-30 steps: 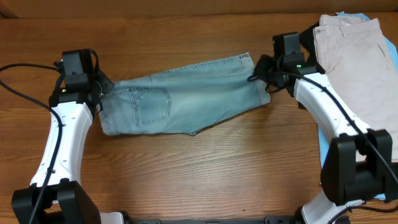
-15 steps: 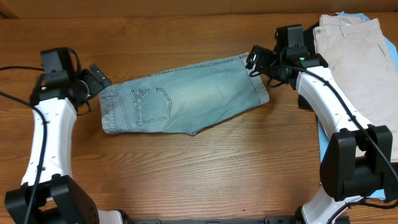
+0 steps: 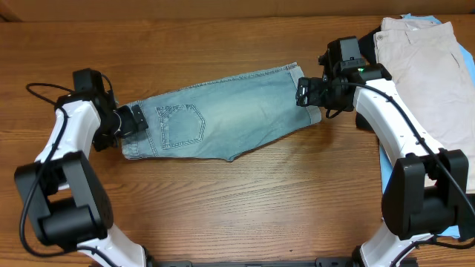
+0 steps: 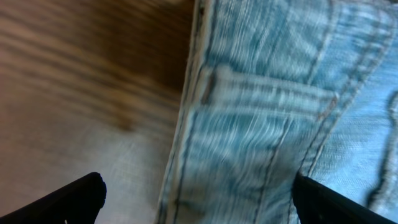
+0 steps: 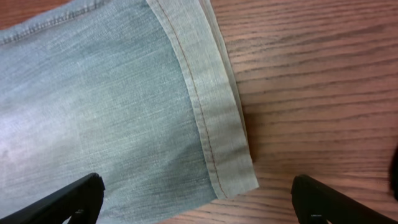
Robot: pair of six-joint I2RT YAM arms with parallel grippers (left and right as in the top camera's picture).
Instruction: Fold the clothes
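Note:
Light-blue denim shorts (image 3: pixel 223 115) lie flat across the middle of the table, folded lengthwise, waistband to the left and leg hem to the right. My left gripper (image 3: pixel 132 121) is open and hovers over the waistband (image 4: pixel 249 124); its fingertips (image 4: pixel 196 199) straddle the band's edge. My right gripper (image 3: pixel 310 93) is open over the stitched hem (image 5: pixel 208 112), its fingertips (image 5: pixel 199 199) spanning the hem's corner. Neither gripper holds cloth.
A beige garment (image 3: pixel 427 70) lies at the back right on a sky-blue one (image 3: pixel 387 167), with something black at its left edge. Bare wooden table (image 3: pixel 245 200) lies in front of the shorts.
My left gripper has come down over the waistband. My right gripper has dropped slightly toward the hem's near corner. The shorts have not moved.

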